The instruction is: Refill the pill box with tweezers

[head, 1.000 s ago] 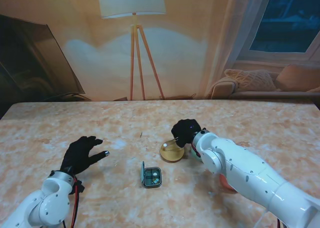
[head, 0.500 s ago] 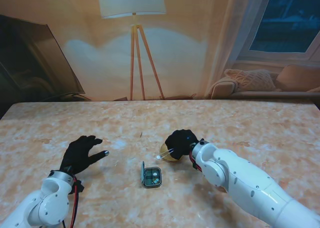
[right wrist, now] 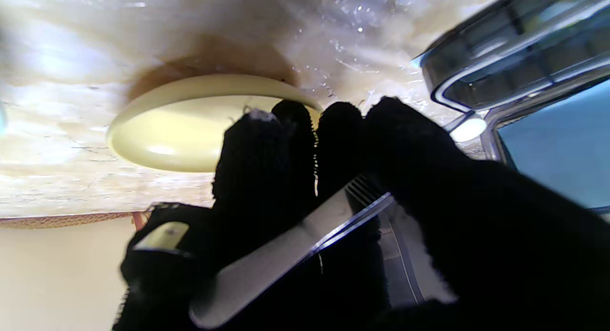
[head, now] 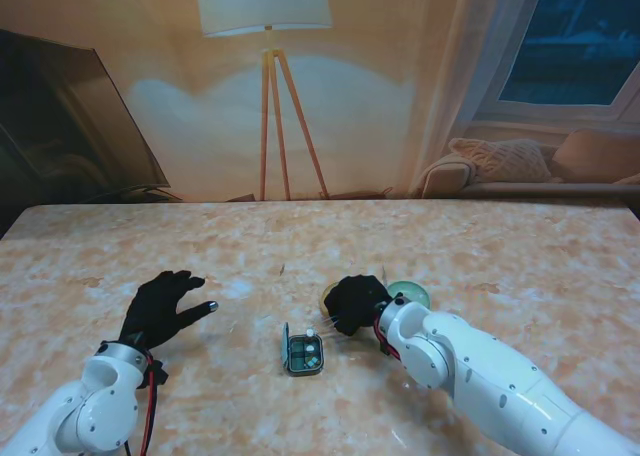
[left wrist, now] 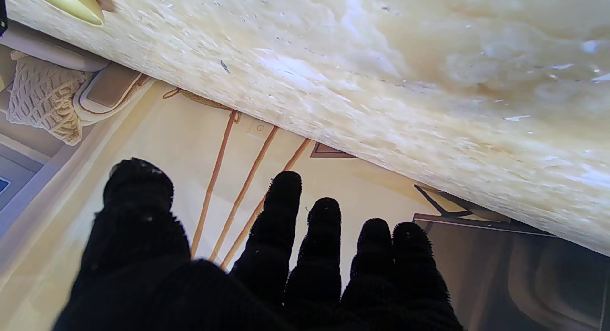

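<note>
Pill box (head: 304, 354) sat open mid-table, nearest. Left hand (head: 160, 309) hovered at left, fingers (left wrist: 285, 212) spread, holding nothing. Right hand (head: 352, 302) pinched tweezers (right wrist: 305, 240), fingers closed on the shaft. Long axis slanted left and nearer, white pill (head: 311, 331) at tip just over box's far edge. Yellow dish (right wrist: 176, 131) behind hand.

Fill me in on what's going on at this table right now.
The right robot hand is shut on a pair of tweezers and is carrying a small white pill at their tip. The pill sits right at the open pill box, just at its far edge. The yellow dish it seems to have come from lies behind the hand, with a green dish beside it. The left robot hand is held open above the table, holding nothing.
</note>
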`<state>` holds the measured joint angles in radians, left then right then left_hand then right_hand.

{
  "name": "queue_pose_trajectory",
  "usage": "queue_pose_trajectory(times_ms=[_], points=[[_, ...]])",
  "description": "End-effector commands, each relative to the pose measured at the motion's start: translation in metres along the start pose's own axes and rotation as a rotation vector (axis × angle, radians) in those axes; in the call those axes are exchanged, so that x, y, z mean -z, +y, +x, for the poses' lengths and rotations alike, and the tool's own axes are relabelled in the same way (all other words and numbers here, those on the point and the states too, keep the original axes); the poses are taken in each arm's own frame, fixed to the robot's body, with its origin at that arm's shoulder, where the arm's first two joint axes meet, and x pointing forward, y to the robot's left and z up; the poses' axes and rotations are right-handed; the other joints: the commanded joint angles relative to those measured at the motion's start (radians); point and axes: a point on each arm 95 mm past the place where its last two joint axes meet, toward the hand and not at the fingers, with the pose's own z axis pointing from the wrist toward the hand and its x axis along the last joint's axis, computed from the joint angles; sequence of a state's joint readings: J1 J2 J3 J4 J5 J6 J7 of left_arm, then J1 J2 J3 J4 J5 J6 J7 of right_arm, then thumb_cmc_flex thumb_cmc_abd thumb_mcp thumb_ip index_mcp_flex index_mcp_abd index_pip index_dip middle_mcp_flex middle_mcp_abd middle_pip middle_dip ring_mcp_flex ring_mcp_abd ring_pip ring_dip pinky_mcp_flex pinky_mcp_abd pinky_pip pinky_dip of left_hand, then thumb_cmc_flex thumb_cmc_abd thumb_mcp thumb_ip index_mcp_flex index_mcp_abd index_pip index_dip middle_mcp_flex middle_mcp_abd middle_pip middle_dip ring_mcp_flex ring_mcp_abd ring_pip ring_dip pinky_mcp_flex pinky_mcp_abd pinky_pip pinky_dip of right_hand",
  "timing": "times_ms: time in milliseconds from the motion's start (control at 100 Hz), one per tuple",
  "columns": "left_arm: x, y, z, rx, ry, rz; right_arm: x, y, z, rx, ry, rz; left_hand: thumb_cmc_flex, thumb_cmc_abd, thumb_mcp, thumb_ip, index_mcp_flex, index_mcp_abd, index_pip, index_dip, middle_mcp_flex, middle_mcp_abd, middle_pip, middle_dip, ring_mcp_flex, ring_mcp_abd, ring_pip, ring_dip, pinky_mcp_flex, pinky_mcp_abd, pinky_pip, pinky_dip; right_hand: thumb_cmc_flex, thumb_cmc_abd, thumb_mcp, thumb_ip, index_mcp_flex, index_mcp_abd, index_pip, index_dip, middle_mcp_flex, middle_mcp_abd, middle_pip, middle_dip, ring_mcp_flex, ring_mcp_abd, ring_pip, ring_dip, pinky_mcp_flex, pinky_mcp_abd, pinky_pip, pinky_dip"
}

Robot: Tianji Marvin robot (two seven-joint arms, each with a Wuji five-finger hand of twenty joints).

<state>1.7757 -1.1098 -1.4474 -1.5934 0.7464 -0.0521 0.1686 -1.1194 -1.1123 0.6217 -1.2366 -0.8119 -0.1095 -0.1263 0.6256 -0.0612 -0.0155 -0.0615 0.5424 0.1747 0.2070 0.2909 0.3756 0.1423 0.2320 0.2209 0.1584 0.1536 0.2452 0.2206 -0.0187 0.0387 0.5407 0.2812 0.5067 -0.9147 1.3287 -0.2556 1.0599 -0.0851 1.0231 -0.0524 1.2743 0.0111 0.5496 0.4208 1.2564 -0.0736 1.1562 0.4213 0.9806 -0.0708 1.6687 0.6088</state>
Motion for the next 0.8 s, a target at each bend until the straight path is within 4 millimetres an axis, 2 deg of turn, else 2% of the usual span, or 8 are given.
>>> queue_pose_trajectory(times_ms=[0, 420, 790], points=[[0.002, 0.002, 0.001, 0.0, 0.002, -0.014, 0.001, -0.009, 0.007, -0.012, 0.015, 0.027, -0.02, 0.016, -0.016, 0.016, 0.009, -0.001, -0.016, -0.009, -0.001, -0.01, -0.002, -0.005, 0.008, -0.014, -0.013, -0.013, -0.01, -0.041, 0.012, 0.006, 0.026, 0.011, 0.065, 0.028, 0.049, -0.039, 0.049, 0.003, 0.071, 0.139, 0.017, 0.022, 0.014, 0.083, 0.057, 0.003, 0.034, -0.243, 0.072, -0.005], [0.0, 0.004, 0.002, 0.004, 0.006, -0.012, 0.006, -0.006, 0.007, -0.008, 0.011, 0.04, -0.015, 0.019, -0.015, 0.016, 0.01, 0.002, -0.015, -0.009, -0.002, -0.008, -0.001, -0.004, 0.008, -0.015, -0.011, -0.012, -0.009, -0.042, 0.015, 0.007, 0.024, 0.012, 0.061, 0.023, 0.042, -0.037, 0.041, -0.001, 0.068, 0.137, 0.013, 0.017, 0.01, 0.082, 0.054, 0.003, 0.028, -0.242, 0.069, -0.008], [0.001, 0.004, 0.003, 0.006, 0.005, -0.013, 0.015, 0.015, 0.0, -0.003, -0.042, -0.02, -0.017, 0.015, -0.017, 0.016, 0.008, 0.008, -0.019, -0.011, -0.005, -0.006, -0.001, -0.004, 0.006, -0.013, -0.011, -0.011, -0.01, -0.04, 0.017, 0.008, 0.012, 0.008, 0.071, 0.024, 0.048, -0.022, 0.045, -0.002, 0.087, 0.145, 0.02, 0.013, 0.039, 0.085, 0.054, -0.003, 0.058, -0.241, 0.077, -0.011]])
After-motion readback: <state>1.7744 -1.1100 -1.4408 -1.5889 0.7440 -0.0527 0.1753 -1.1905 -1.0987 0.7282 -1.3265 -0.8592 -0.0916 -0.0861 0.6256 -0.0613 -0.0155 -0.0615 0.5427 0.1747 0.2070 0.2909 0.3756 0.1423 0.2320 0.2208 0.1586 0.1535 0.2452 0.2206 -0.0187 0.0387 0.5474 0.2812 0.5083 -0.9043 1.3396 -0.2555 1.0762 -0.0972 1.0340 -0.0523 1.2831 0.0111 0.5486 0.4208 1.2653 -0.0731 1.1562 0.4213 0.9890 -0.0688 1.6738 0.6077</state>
